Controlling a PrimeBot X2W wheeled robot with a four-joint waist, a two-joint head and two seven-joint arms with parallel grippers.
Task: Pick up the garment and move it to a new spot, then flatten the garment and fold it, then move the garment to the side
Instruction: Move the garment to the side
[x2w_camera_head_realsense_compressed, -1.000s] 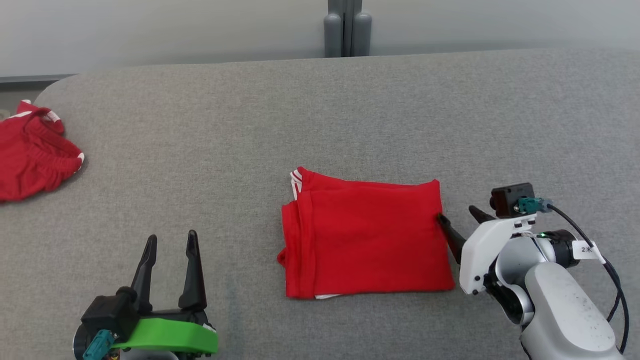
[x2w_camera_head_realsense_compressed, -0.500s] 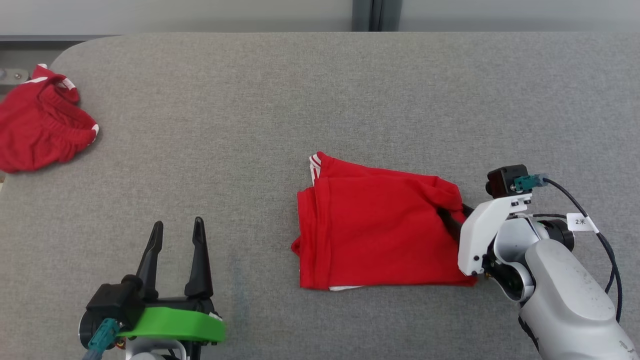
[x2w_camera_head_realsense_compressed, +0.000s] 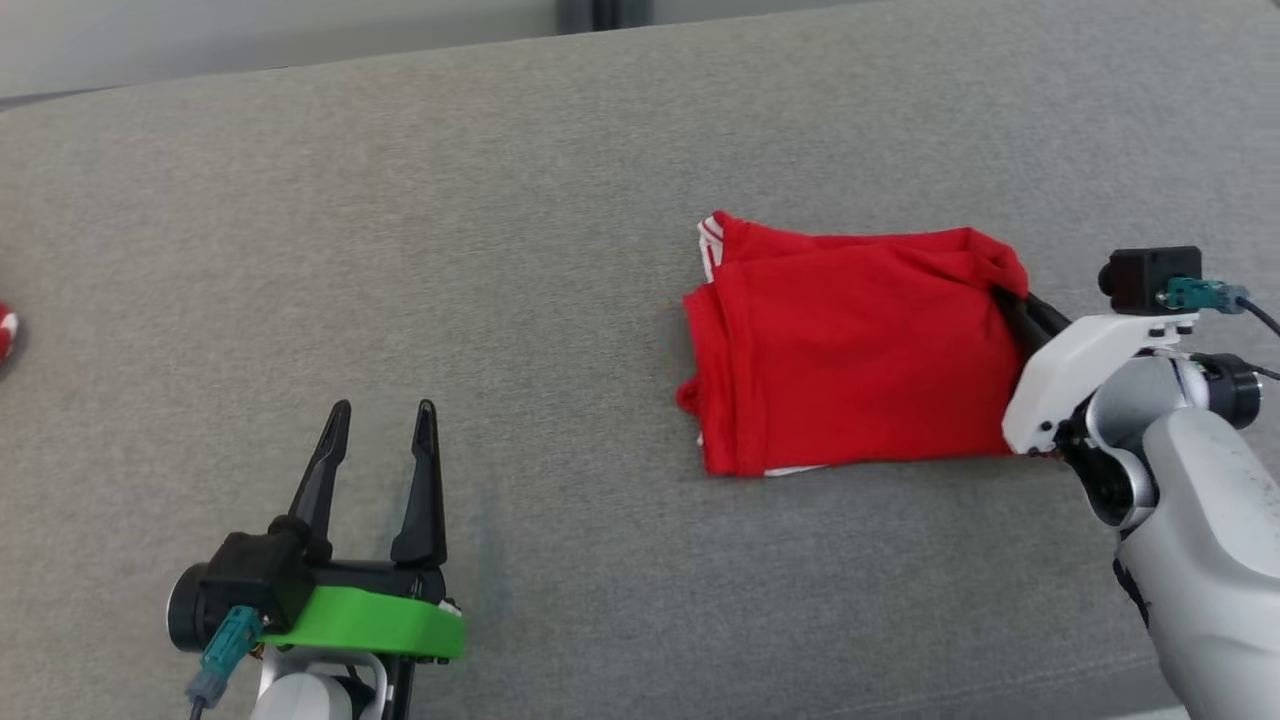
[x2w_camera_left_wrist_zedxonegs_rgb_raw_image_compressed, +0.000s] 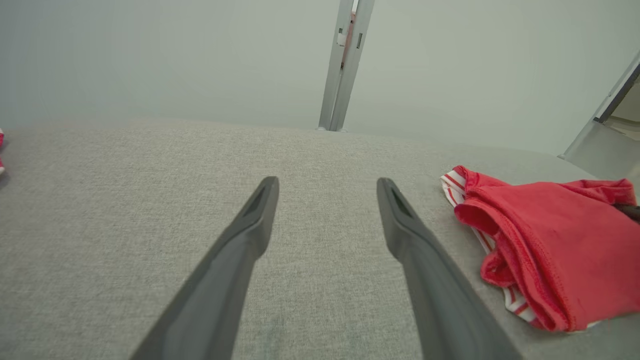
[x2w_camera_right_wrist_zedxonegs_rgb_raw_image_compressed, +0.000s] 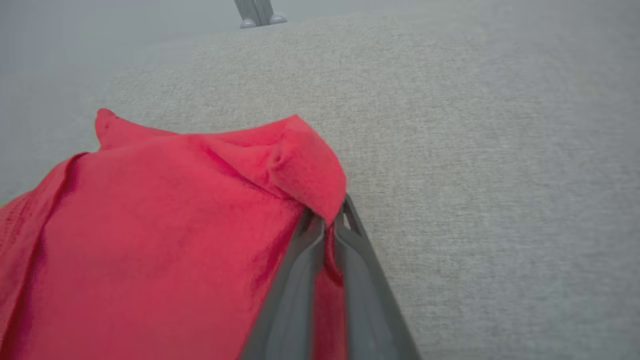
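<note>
Right pincer (x2w_camera_right_wrist_zedxonegs_rgb_raw_image_compressed: 329, 220) is clamped on the folded red garment (x2w_camera_head_realsense_compressed: 850, 350) at its 2 o'clock corner. Left pincer (x2w_camera_head_realsense_compressed: 385, 410) stands open and empty at 7 o'clock. Garment lies on the grey surface (x2w_camera_head_realsense_compressed: 500, 250) toward 3 o'clock. Expect light, limp knit: a single-corner hold probably lets the folds sag open, so drag low or grip the 4 o'clock corner too.

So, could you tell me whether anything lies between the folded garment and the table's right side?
Nothing visible does. The right gripper is shut on the garment at its right edge, and the table beyond it shows no other thing.
</note>
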